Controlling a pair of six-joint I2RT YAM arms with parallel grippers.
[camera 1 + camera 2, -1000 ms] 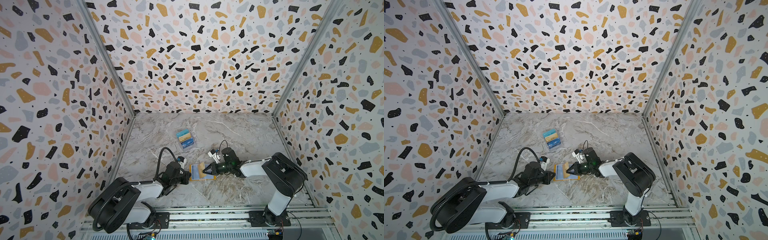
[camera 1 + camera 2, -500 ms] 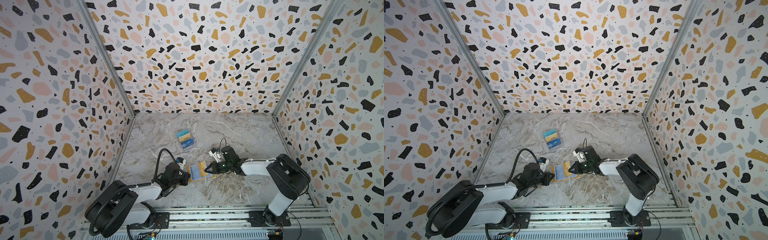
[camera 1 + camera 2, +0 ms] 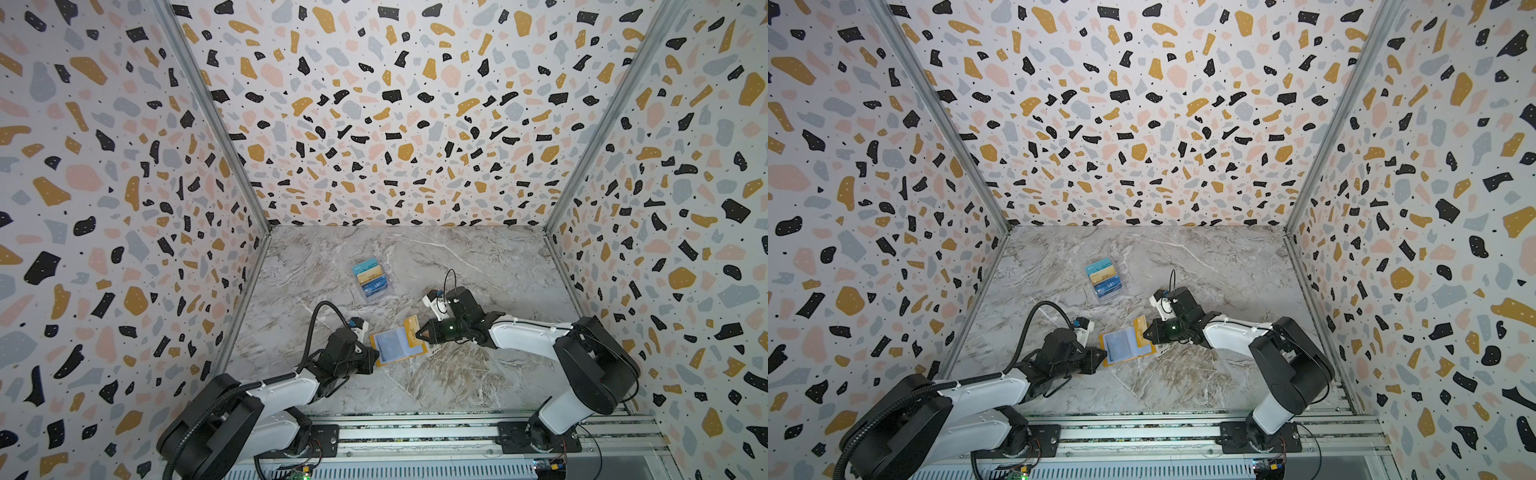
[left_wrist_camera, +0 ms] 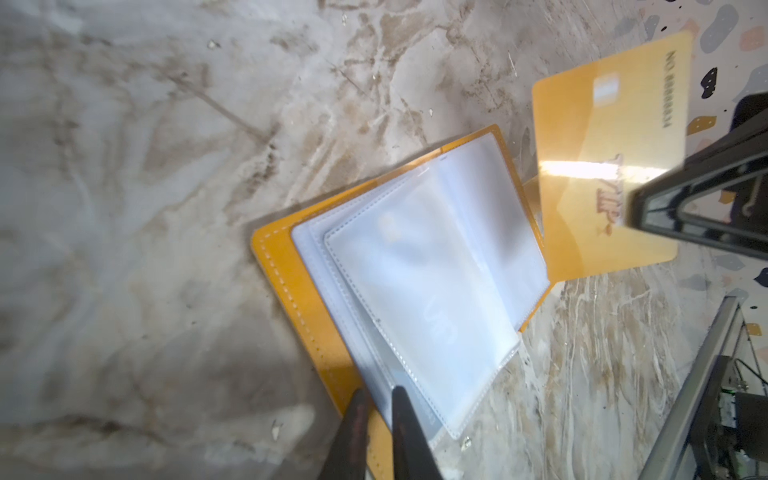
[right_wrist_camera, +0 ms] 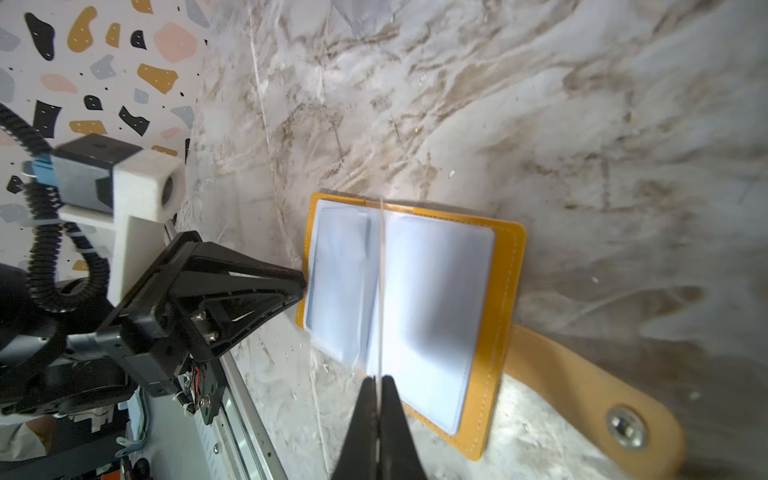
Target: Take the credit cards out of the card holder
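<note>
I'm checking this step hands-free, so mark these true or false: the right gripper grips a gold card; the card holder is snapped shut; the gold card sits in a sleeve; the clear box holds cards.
The right gripper grips the gold card: true.
The card holder is snapped shut: false, it lies open, sleeves showing.
The gold card sits in a sleeve: false, it is out of the holder.
The clear box holds cards: true.
</note>
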